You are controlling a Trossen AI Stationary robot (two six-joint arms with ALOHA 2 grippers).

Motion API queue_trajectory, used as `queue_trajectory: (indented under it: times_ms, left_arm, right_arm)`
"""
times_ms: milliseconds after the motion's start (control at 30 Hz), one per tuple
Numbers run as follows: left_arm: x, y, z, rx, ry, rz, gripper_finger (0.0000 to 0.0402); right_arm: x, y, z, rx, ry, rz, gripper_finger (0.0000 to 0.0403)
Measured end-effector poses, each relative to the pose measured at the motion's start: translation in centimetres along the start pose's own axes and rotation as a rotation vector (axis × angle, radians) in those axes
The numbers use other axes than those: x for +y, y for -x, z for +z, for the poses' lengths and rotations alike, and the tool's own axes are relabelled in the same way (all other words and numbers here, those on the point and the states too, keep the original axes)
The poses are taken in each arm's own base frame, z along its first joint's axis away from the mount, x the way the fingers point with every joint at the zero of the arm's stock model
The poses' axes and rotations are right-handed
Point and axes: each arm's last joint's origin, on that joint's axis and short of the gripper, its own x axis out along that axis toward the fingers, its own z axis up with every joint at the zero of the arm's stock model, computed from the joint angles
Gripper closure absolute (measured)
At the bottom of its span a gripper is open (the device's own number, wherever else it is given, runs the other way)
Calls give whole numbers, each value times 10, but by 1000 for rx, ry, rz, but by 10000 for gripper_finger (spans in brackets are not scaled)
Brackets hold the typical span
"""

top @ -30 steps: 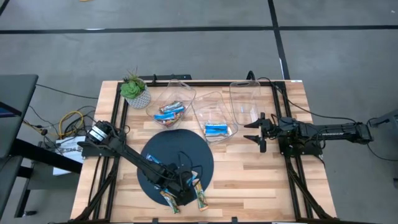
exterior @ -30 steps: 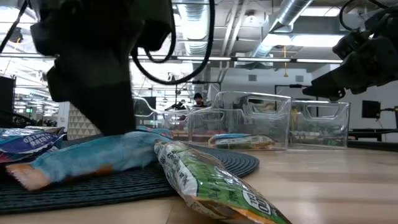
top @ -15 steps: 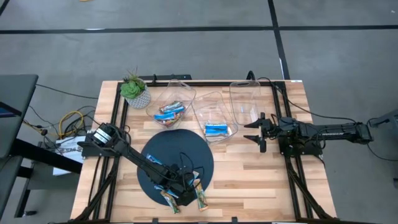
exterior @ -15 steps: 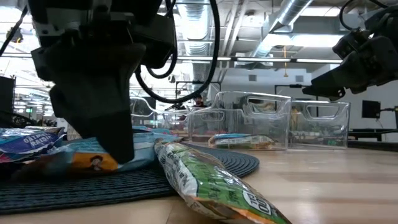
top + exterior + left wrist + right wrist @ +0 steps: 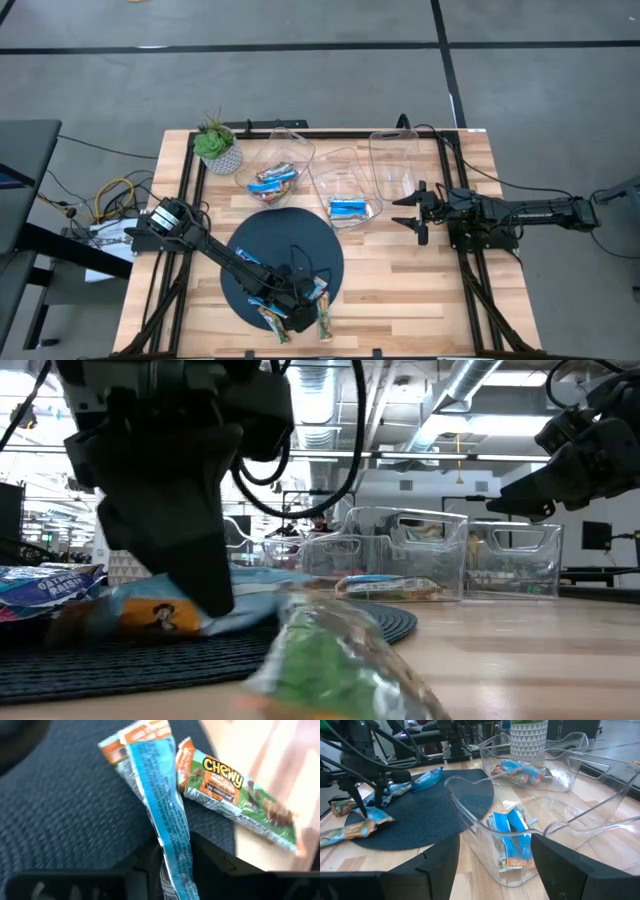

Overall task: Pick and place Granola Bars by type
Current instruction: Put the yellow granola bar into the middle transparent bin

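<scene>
— Where is the blue-and-orange wrapped granola bar (image 5: 162,815)?
— Pinched in the left gripper (image 5: 172,851), just over the dark round woven mat (image 5: 255,248), beside a green-wrapped Chewy bar (image 5: 235,800).
— The right gripper (image 5: 408,212)?
— Fingers spread, empty, beside the clear plastic bins (image 5: 392,165).

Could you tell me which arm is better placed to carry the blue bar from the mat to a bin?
The left. Its tool is shut on the blue bar over the mat. The right tool hangs open beside the bins, holding nothing.
</scene>
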Motion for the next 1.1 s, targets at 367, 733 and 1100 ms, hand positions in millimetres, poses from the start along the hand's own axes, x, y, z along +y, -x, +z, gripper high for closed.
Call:
queue_trajectory:
  times_ms: [367, 733, 1100]
  left_arm:
    - [-11, 0, 17, -130, -169, -131, 348]
    - [-10, 1, 50, -354, -368, -151, 366]
    - [26, 40, 135, -703, -558, -26, 364]
  right_arm:
    - [0, 0, 0, 0, 0, 0, 163]
    - [0, 0, 0, 0, 0, 0, 163]
    - [0, 0, 0, 1, 0, 0, 163]
